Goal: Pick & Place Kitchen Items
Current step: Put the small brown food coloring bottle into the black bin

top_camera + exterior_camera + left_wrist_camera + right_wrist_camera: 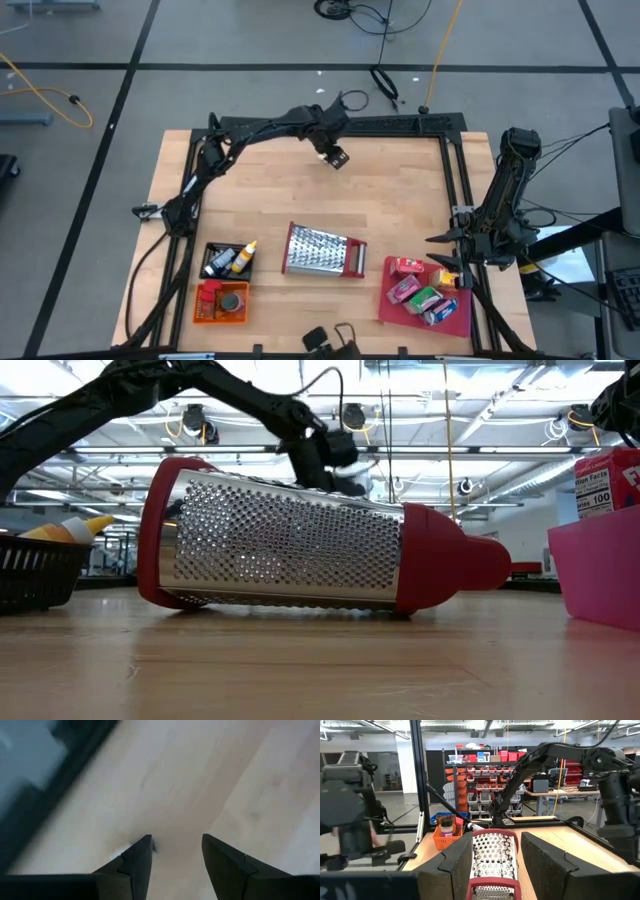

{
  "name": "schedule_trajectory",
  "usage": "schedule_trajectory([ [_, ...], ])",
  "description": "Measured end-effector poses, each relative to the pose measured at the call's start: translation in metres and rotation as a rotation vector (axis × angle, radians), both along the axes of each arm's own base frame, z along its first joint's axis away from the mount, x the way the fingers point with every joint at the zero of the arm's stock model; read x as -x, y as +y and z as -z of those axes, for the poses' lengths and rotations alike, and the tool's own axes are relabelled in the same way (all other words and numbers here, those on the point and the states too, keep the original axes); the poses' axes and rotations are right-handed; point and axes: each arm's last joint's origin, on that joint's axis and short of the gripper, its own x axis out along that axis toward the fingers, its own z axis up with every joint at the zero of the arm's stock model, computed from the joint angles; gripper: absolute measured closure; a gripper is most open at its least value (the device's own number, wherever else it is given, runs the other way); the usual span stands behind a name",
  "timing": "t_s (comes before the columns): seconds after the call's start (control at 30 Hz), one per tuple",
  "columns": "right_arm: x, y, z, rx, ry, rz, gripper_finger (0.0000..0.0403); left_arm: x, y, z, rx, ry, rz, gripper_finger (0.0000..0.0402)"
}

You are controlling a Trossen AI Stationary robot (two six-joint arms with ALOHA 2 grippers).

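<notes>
My left gripper (337,158) (176,839) hangs over bare wood near the table's far edge, pointing down. It is open with nothing between its fingers. A small pale thing (119,854) shows beside one finger; what it is I cannot tell. My right gripper (434,240) (496,838) waits at the right edge, level and open, facing the grater. Red, pink, green and blue packets (420,295) lie on the red tray (462,322). Small bottles (238,258) stand in a black basket (210,250). A dark jar (231,301) sits in an orange basket (203,313).
The steel grater (322,250) (300,540) with red ends lies on its side at the table's middle, near the front. A black frame (455,170) runs along the far and right edges. Bare wood (300,195) lies between the grater and the left gripper.
</notes>
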Motion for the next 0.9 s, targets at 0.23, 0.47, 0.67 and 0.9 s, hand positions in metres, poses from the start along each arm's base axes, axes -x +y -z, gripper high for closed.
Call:
schedule_trajectory([
  [0.23, 0.000, 0.000, 0.000, 0.000, 0.000, 0.000, 0.0243, -0.002, -0.022, 0.022, -0.234, 0.222, 0.429, 0.0229],
  [0.47, 0.000, 0.000, 0.001, 0.009, 0.003, 0.000, 0.0243, 0.015, -0.016, 0.045, -0.162, 0.310, 0.476, 0.0229],
  [0.67, 0.000, 0.000, 0.001, 0.011, 0.003, 0.000, 0.0243, 0.017, -0.013, 0.049, -0.270, 0.398, 0.544, 0.0229],
  [0.9, 0.000, 0.000, 0.001, 0.012, 0.003, 0.000, 0.0243, 0.013, -0.011, 0.048, -0.309, 0.358, 0.638, 0.0229],
])
